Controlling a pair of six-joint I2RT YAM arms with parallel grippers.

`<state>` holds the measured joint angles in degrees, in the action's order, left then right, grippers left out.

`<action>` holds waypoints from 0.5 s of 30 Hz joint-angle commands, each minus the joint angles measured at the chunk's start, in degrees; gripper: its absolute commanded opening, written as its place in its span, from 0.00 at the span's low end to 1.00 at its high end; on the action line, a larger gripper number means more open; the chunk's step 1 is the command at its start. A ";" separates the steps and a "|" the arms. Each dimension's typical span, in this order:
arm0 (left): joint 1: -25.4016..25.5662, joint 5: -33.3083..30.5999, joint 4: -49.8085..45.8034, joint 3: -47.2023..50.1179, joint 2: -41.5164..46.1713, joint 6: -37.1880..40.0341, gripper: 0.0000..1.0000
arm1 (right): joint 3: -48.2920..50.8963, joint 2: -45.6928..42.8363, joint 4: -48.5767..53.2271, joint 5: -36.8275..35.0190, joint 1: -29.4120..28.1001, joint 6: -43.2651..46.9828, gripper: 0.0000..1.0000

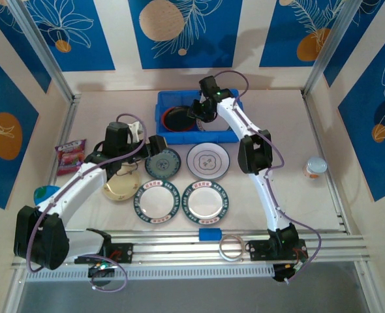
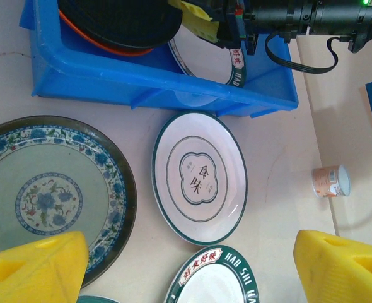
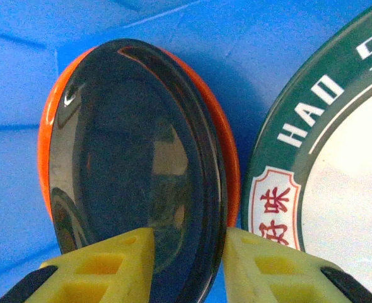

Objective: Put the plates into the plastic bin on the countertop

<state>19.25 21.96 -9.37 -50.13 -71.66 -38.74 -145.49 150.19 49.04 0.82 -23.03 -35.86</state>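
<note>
The blue plastic bin (image 1: 163, 98) stands at the back of the countertop (image 1: 277, 124). In it a black plate (image 3: 123, 158) lies on an orange plate (image 3: 229, 145), beside a green-rimmed plate (image 3: 325, 189). My right gripper (image 3: 189, 265) is open inside the bin, its yellow fingers parted on either side of the black plate's rim. My left gripper (image 2: 189, 265) hangs wide open and holds nothing, above the plates in front of the bin. Below it lie a teal patterned plate (image 2: 47, 189), a white grey-patterned plate (image 2: 200, 177) and a green-rimmed plate (image 2: 214, 278). Another green-rimmed plate (image 1: 156, 201) and a cream plate (image 1: 119, 188) lie nearer the front.
A pink snack packet (image 1: 70, 155) lies at the left wall. A small cup (image 1: 316, 167) stands upright at the right. A clear tape ring (image 1: 231, 248) and a small blue block (image 1: 210, 233) sit on the front aluminium rails.
</note>
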 commanded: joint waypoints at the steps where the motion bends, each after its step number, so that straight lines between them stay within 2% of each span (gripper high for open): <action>1: -0.52 -0.44 1.42 0.58 -0.48 -0.46 0.85 | -2.78 1.48 1.73 -0.73 -0.75 1.13 0.35; 7: -0.51 -0.38 1.19 0.61 -0.66 -0.02 0.85 | -4.16 2.04 2.71 -1.12 -0.79 1.35 0.36; 15: -0.52 0.62 2.58 0.26 -2.37 -0.14 0.90 | -6.41 1.86 5.18 -2.62 -0.71 3.14 0.48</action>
<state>19.25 21.98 -8.51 -49.95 -73.41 -38.70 -149.77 151.83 52.18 -1.13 -23.31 -33.93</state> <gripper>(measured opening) 0.896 0.471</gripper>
